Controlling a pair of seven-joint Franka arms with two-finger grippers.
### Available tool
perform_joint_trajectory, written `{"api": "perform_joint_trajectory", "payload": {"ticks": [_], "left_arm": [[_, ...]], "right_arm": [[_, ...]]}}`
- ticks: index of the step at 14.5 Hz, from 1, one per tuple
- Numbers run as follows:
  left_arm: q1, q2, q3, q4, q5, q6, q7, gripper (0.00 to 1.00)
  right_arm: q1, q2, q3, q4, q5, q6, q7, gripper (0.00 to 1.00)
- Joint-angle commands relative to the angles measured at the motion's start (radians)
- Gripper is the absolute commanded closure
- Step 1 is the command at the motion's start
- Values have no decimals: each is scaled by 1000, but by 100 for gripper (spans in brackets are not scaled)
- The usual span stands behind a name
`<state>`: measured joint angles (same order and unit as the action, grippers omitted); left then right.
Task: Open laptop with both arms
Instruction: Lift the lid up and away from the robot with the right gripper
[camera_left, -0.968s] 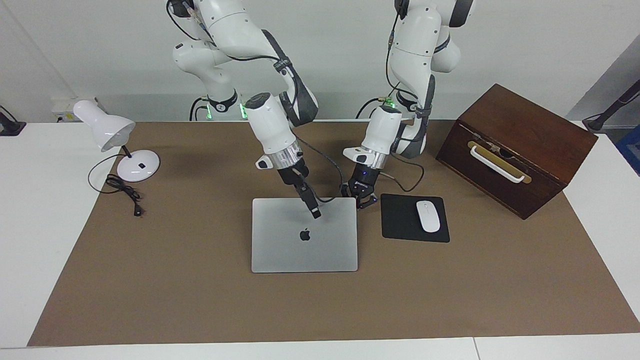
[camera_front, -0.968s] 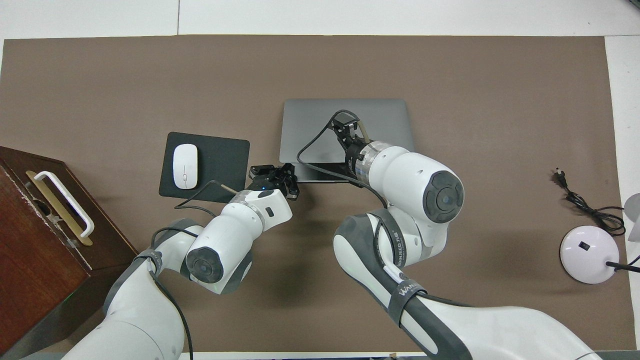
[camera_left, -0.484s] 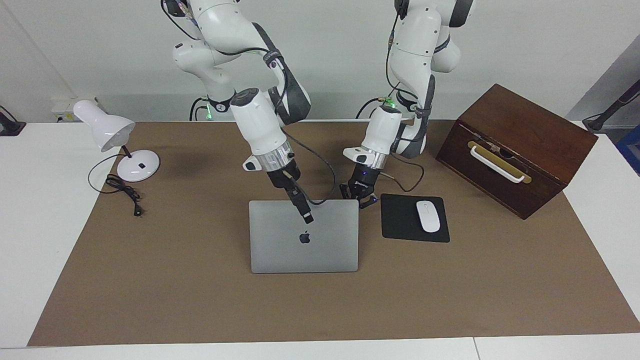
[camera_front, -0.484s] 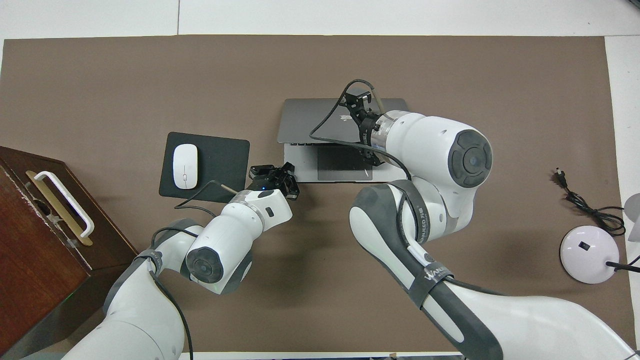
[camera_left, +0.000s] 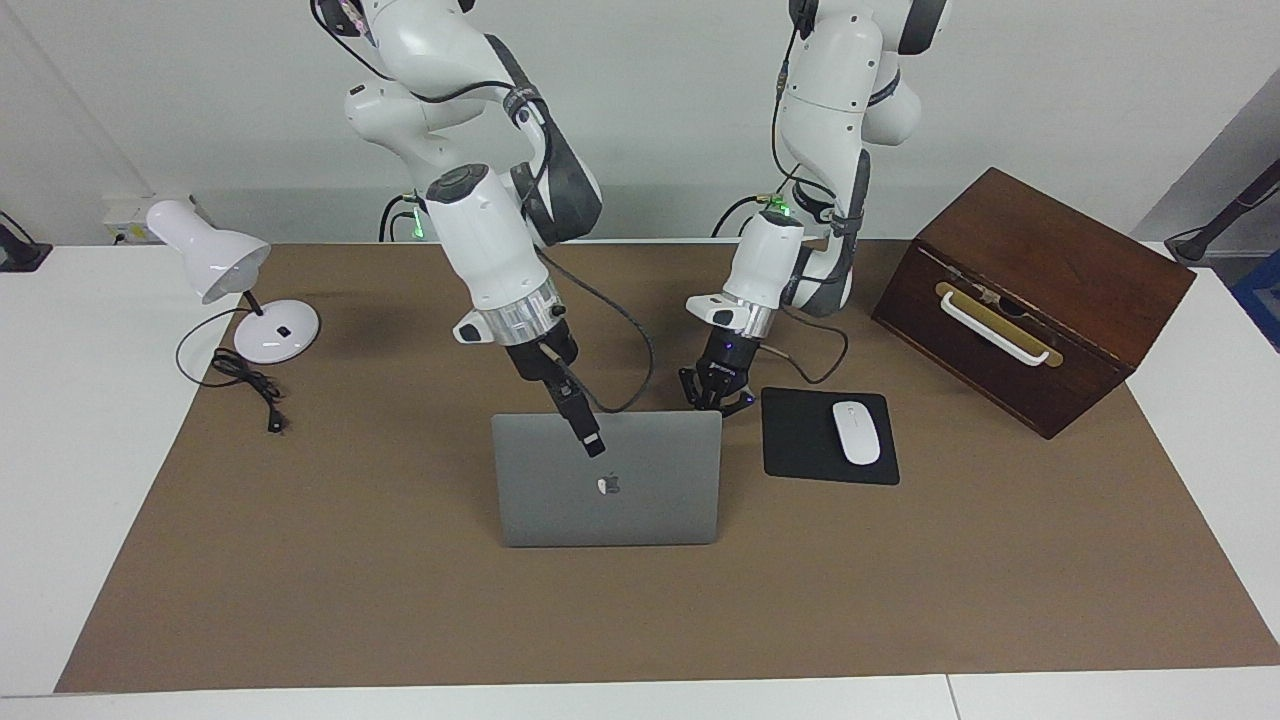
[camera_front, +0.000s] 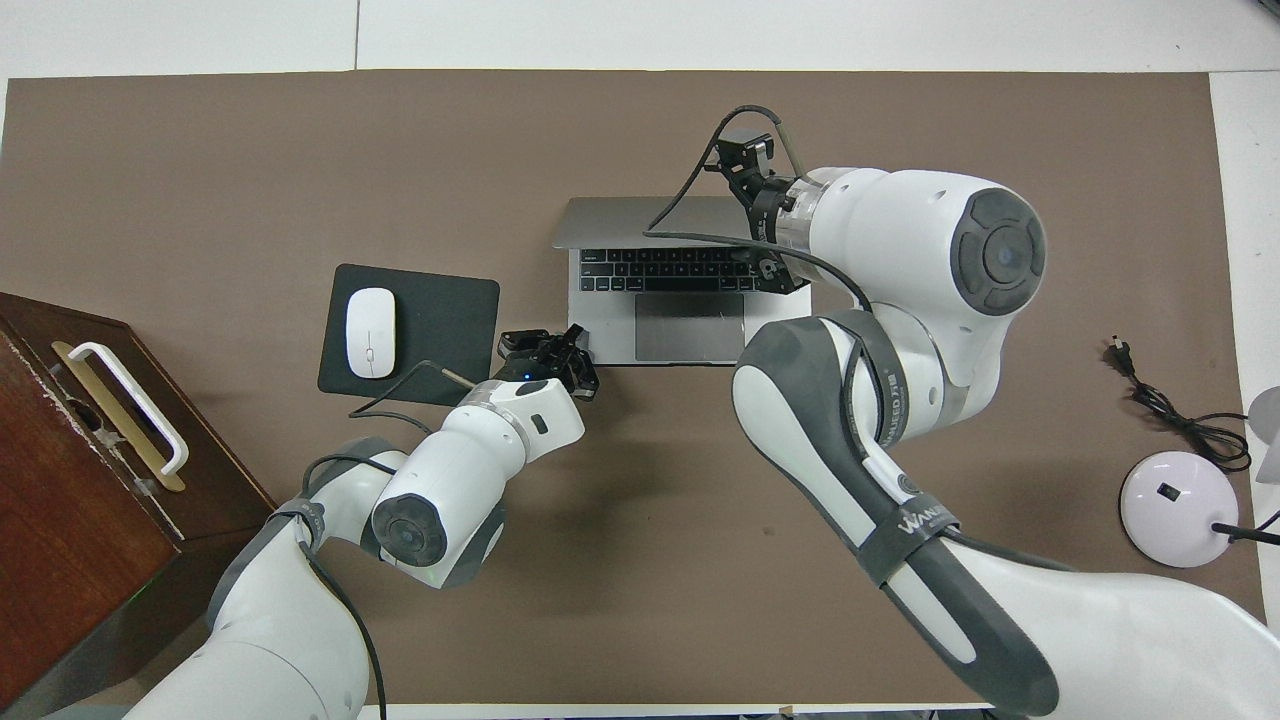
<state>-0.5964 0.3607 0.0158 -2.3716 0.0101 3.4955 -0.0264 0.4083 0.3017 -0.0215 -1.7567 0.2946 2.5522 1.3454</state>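
Since a second ago the lid of the thin silver-grey metal laptop (camera_left: 607, 478) has swung up from nearly flat to steeply raised, and the right arm's pincer (camera_left: 592, 446) has risen and moved away from the robots with it. In the overhead view the grey keyboard deck and dark trackpad (camera_front: 690, 326) now lie uncovered.

The laptop sits mid-counter on the brown mat (camera_left: 400, 600), just beside the black mouse pad (camera_left: 828, 436), which carries a white mouse (camera_left: 856, 432). The right pincer's tip rests against the lid's outer face just below its top edge; whether its fingers are parted or closed I cannot tell. The left arm's pincer (camera_left: 716, 394) sits low at the laptop's corner nearest the mouse pad, apparently steadying the base; its fingers look spread, with nothing between them.

By my judgement the opening is mostly done: the lid stands close to upright, and only a little more tilt, then release, seems left.

The one container, a dark brown wooden box with a white handle (camera_left: 1030, 300), stands at the left arm's end of the counter with its lid down, so its contents are hidden. A white desk lamp (camera_left: 232, 275) stands at the right arm's end.
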Motion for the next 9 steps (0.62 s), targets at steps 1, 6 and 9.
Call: {"api": "perform_joint_trajectory", "payload": {"ticks": [1, 6, 9], "left_arm": [[-14, 58, 9, 29, 13, 8, -3, 100], [-14, 58, 9, 29, 13, 8, -3, 100], [-14, 58, 9, 29, 13, 8, -3, 100]], "right_arm": [[-26, 45, 9, 89, -12, -43, -29, 0], [-42, 88, 9, 152, -14, -63, -46, 0], [-52, 114, 9, 209, -14, -102, -48, 0]]}}
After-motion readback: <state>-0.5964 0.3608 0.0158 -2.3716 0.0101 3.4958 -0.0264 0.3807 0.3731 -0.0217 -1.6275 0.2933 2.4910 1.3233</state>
